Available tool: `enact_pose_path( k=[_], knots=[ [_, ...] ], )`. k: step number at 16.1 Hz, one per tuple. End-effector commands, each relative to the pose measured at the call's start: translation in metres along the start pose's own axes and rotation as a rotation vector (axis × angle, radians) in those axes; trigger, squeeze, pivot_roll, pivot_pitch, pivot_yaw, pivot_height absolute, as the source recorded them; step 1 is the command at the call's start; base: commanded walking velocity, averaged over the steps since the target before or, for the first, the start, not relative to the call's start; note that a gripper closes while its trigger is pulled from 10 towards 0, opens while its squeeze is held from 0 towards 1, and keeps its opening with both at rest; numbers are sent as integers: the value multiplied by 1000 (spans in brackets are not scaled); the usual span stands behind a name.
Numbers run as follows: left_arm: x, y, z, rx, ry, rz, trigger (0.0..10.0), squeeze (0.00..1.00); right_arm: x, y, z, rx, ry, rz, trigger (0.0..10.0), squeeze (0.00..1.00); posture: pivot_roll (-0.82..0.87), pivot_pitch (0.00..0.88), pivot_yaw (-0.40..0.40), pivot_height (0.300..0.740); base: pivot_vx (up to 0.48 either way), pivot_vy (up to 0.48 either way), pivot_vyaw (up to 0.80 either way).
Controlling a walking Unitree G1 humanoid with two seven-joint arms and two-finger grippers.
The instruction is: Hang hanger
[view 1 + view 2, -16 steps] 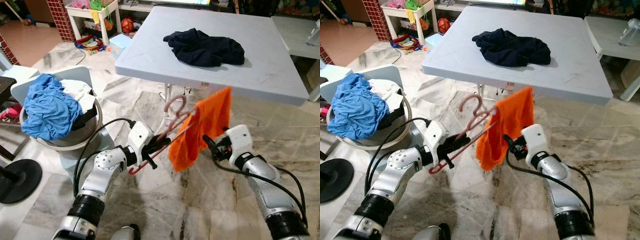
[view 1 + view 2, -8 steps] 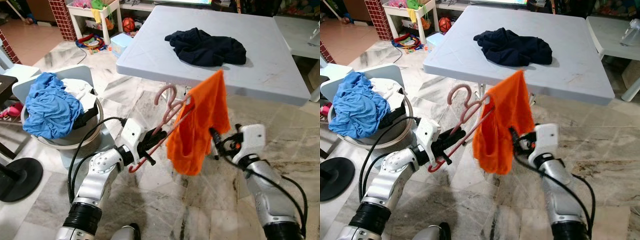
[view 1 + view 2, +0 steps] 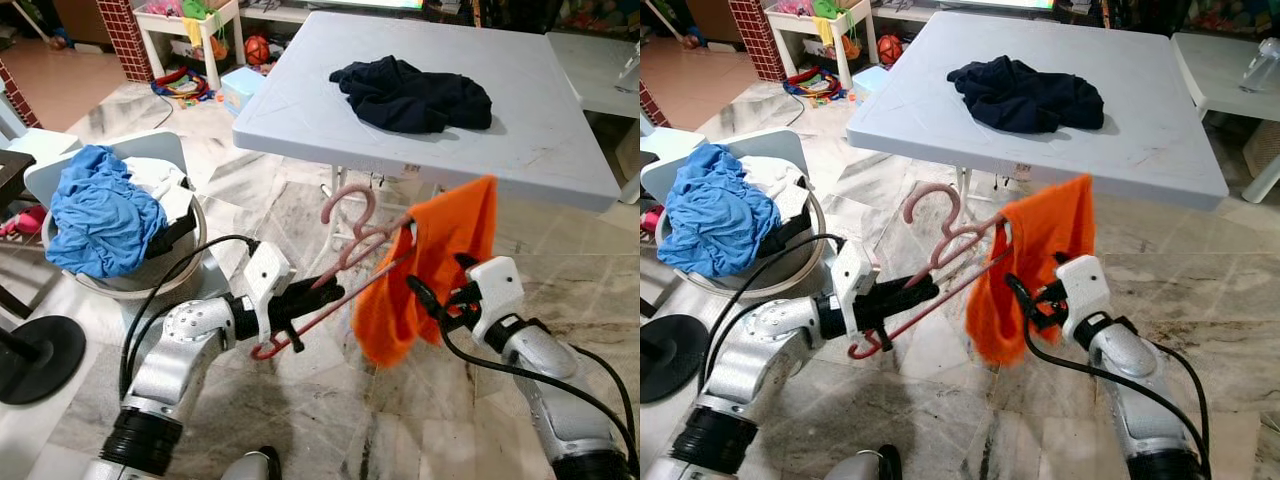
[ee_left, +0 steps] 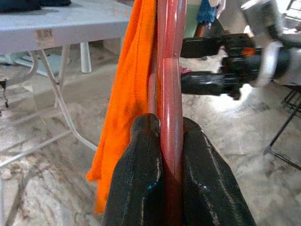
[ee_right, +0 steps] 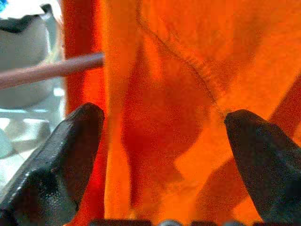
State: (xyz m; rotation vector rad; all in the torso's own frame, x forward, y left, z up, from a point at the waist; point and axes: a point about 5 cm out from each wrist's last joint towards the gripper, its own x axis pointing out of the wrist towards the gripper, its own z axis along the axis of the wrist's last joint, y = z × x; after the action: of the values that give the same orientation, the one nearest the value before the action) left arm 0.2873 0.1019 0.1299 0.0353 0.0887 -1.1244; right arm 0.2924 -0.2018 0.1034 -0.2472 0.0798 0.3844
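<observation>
Hanger: pink hanger [image 3: 345, 265] held in mid-air in front of the robot, below the near edge of the grey table [image 3: 300, 110]; hook end up, tilted toward the table.
Left gripper: left gripper [image 3: 300, 298] clamped on the hanger's upper bar; in the left wrist view both black fingers [image 4: 138, 183] press tight against the bar, no gap.
Garment: orange cloth [image 3: 430, 260] draped over the far end of the hanger, bunched, most of it hanging off one side; not spread across both shoulders as far as I can see.
Right gripper: right gripper [image 3: 432, 300] at the cloth's lower part, fingers spread wide; right wrist view has the two pads [image 5: 70, 136] well apart with orange fabric between them, not pinched. Holding nothing.
Table: dark navy garment [image 3: 412, 92] lying crumpled on top, untouched.
Basket: round laundry basket [image 3: 150, 280] to the robot's left, blue cloth [image 3: 100, 215] and white laundry piled in it.
Progress: early-mid, my read. Hanger is secured and the cloth is on it, but seating looks loose.
Left to do: settle the cloth on the hanger, then carry it to a rail or hook and hang it. No rail or hook visible from here, so the hang target is unknown.
Risk: cloth could slide off the tilted end while the right gripper is not holding it.
</observation>
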Motion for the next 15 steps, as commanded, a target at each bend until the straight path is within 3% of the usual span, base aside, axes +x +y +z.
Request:
enact_pose_path(
  k=[1, 2, 4, 5, 6, 7, 9, 15],
  knots=[
    [1, -5, 13, 23, -49, -43, 0, 0, 1, -6, -2, -28, 17, -35, 10000, 1000, 31, 92, -30, 740, 0, 0, 0],
    [0, -5, 18, 26, -52, -48, 0, 0, 4, -9, -5, -48, 49, -82, 10000, 918, 38, 88, -28, 740, 0, 0, 0],
    [-1, -6, 24, 28, -55, -64, 0, 0, 8, -4, -10, -51, 71, -88, 10000, 196, 42, 89, -24, 740, 0, 0, 0],
    [-1, -7, 26, 27, -56, -74, 0, 0, 10, -1, -12, -56, 81, -90, 10000, 0, 45, 88, -24, 740, 0, 0, 0],
    [1, -8, 29, 47, -62, -74, 0, 0, 13, 2, -13, -31, 67, -88, 8745, 0, 47, 89, -23, 740, 0, 0, 0],
    [1, -9, 31, 44, -67, -78, 0, 0, 13, 3, -12, -31, 62, -85, 0, 0, 48, 90, -19, 740, 0, 0, 0],
    [2, -10, 33, 40, -71, -81, 0, 0, 14, 2, -14, -24, 66, -94, 0, 0, 47, 90, -10, 740, 0, 0, 0],
    [4, -10, 37, 35, -81, -87, 0, 0, 15, -24, -18, -15, 88, -304, 0, 0, 46, 92, -7, 740, 0, 0, 0]
  ],
)
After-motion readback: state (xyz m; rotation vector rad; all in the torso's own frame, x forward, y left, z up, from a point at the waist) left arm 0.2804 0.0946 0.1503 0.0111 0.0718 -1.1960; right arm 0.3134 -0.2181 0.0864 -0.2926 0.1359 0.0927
